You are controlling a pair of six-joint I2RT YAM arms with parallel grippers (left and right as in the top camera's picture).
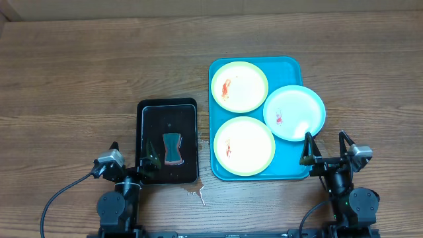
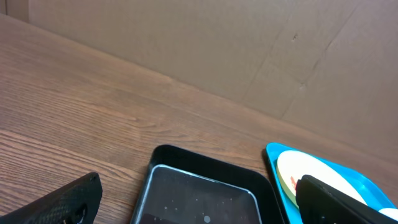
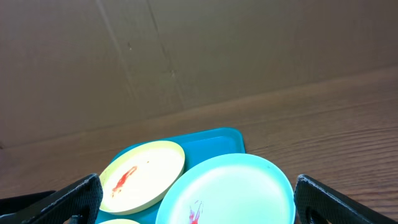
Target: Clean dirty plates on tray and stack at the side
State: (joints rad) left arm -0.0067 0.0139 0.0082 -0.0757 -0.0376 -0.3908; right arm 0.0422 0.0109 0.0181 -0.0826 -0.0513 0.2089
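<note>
Plates (image 1: 239, 86) fill tray (image 1: 289, 67); black tray (image 1: 149, 114) with sponge (image 1: 173, 147) beside; left claw (image 1: 130, 154), right claw (image 1: 325, 140) both open, empty.

Wooden table (image 1: 66, 79) carries turquoise tray (image 1: 289, 162) and black tray (image 1: 165, 119).

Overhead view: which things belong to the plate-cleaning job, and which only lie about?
Job: far yellow-green plate, near yellow-green plate, light-blue plate, turquoise tray; probably the sponge in the black tray.
Lying about: small spill beside the black tray.
</note>
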